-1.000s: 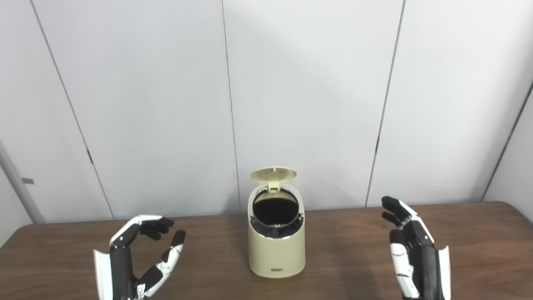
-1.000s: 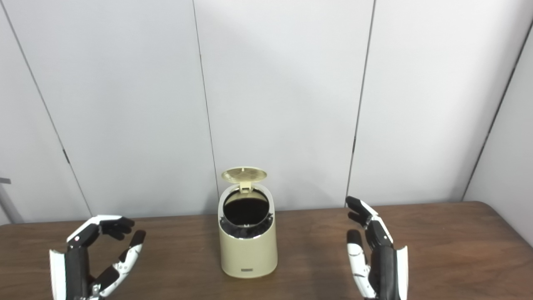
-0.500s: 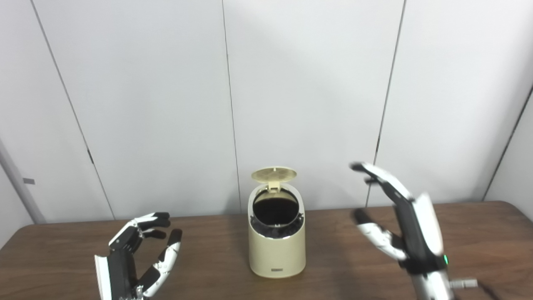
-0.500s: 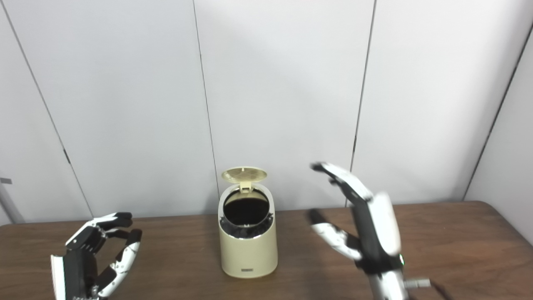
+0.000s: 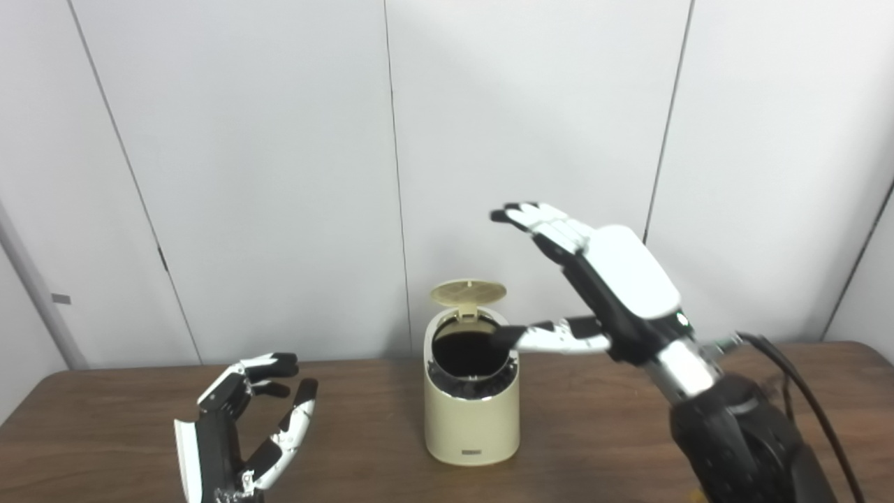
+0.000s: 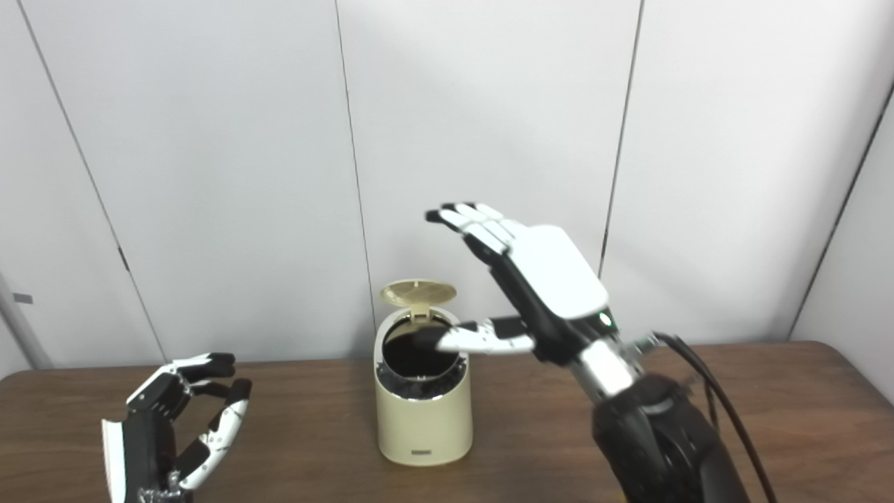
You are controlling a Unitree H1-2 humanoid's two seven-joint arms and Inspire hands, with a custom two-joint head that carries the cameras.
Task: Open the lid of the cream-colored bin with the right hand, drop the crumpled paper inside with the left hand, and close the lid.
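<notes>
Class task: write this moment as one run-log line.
bin: lid up | right hand: open, raised above and right of lid | left hand: open, empty | paper: not visible

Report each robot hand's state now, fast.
Left robot hand: open, holding nothing, low over the table.
Right robot hand: open, empty, raised above the cream-colored bin's flipped-up lid.

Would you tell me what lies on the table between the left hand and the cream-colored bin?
Nothing: in both eye views only bare wooden table separates the left hand from the cream-colored bin.
</notes>
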